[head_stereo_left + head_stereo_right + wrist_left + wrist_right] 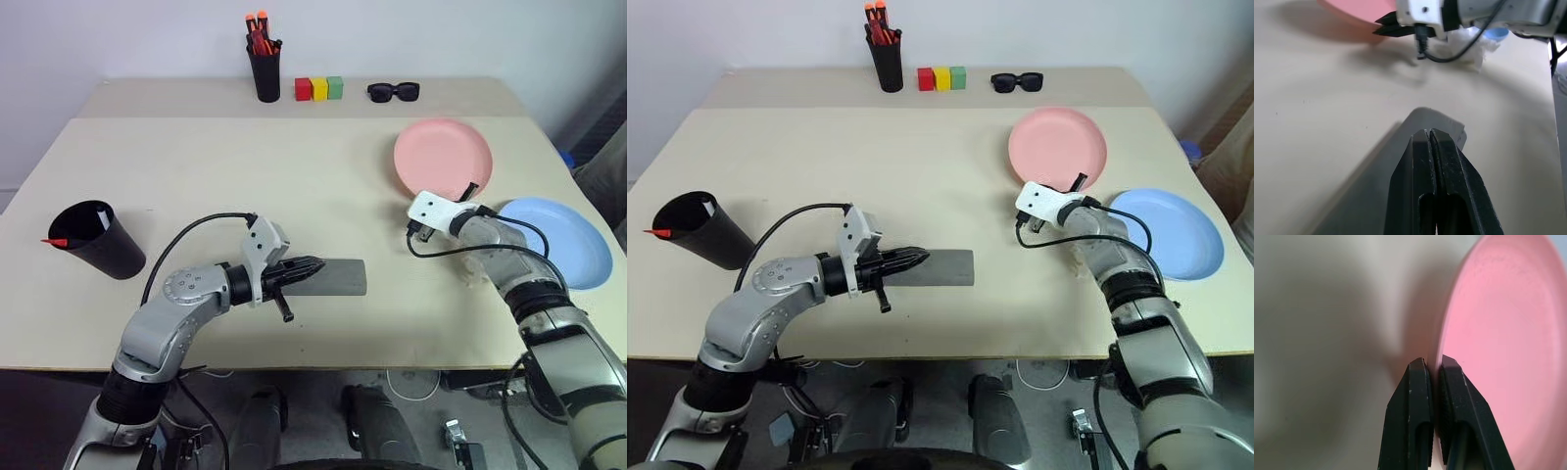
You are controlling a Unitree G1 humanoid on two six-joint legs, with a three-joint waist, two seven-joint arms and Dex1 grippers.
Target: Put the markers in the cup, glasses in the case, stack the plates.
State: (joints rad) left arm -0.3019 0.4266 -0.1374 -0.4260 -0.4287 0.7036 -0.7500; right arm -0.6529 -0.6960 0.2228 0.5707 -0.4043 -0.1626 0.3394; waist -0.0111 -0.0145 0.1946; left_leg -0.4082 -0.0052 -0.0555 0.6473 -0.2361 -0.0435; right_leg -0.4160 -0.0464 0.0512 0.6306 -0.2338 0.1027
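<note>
The grey case [338, 277] lies closed near the table's front, and my left gripper [318, 264] rests shut over its left end. The glasses are at the back. On the far left stands the black cup [103, 245], with a white marker [101, 217] and the red tip of another marker [56, 241] showing at its mouth. The pink plate [441, 155] lies at the right. My right gripper [1431, 363] is shut on its near rim. Just right of it, flat on the table, is the blue plate [558, 240].
Along the back stand a black pen holder [265, 73] with orange-capped pens, three coloured blocks [319, 88] and black sunglasses [393, 91]. The table's [225, 166] right edge runs close behind the blue plate.
</note>
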